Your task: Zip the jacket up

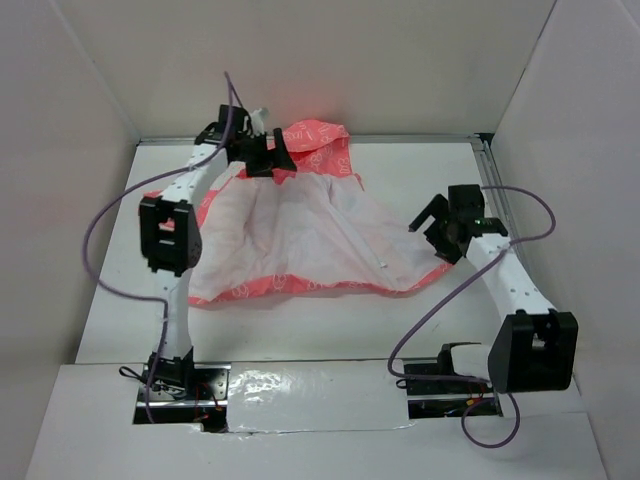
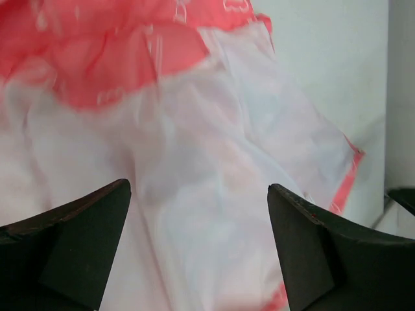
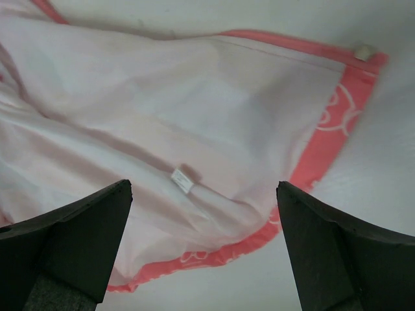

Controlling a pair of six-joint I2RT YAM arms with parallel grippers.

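The jacket (image 1: 300,235) lies spread open on the white table, its pale whitish-pink lining facing up and coral-pink edges showing. Its coral hood (image 1: 318,148) is bunched at the far side. My left gripper (image 1: 268,152) hangs open above the collar end, with the lining (image 2: 194,194) below its jaws and nothing between them. My right gripper (image 1: 428,215) is open beside the jacket's right edge, above the coral hem (image 3: 318,149). A small white label (image 3: 181,180) shows on the lining in the right wrist view. No zipper pull can be made out.
White walls close in the table on the left, back and right. A metal rail (image 1: 492,175) runs along the right side. Purple cables loop from both arms. Bare tabletop (image 1: 300,330) lies between the jacket and the arm bases.
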